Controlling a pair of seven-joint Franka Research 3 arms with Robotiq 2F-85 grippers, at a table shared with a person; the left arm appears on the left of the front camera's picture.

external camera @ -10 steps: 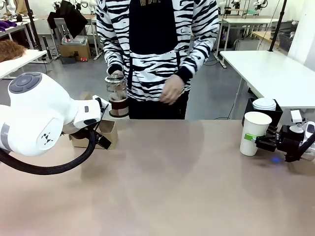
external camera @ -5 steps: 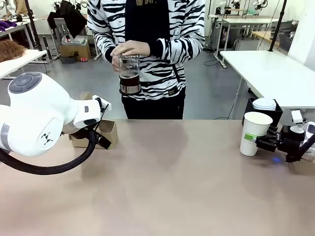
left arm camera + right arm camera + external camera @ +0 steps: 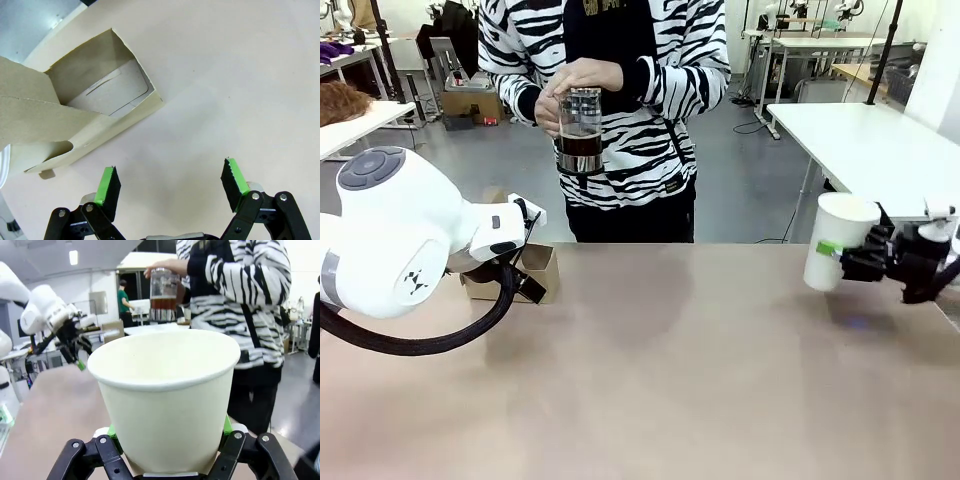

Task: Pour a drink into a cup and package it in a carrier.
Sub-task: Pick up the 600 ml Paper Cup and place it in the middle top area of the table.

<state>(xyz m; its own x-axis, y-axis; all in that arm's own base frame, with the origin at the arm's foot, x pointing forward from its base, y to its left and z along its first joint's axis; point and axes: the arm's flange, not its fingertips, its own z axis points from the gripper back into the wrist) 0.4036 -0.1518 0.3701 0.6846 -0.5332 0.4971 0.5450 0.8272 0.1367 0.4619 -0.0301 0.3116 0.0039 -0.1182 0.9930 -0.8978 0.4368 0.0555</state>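
My right gripper [image 3: 838, 262] is shut on the white paper cup [image 3: 833, 242] and holds it upright, lifted off the table at the right edge; the cup [image 3: 167, 395] has no lid and its green-padded fingers [image 3: 114, 434] clamp its middle. A person in a striped top holds the clear glass pitcher [image 3: 579, 131] with both hands above the far table edge; the dark brown drink [image 3: 579, 153] fills its lower part. The pitcher [image 3: 161, 296] is upright. My left gripper [image 3: 170, 186] is open above the bare table beside the brown cardboard carrier [image 3: 82, 107], also at the left [image 3: 525, 270].
My big white left arm [image 3: 395, 235] covers the front left of the table and hides part of the carrier. A black square box [image 3: 892, 228] stands behind the right gripper. A white table [image 3: 880, 150] stands at the back right.
My right gripper has lifted the cup off the table. The person raised the pitcher to chest height and brought both hands onto it. The left arm has not moved.
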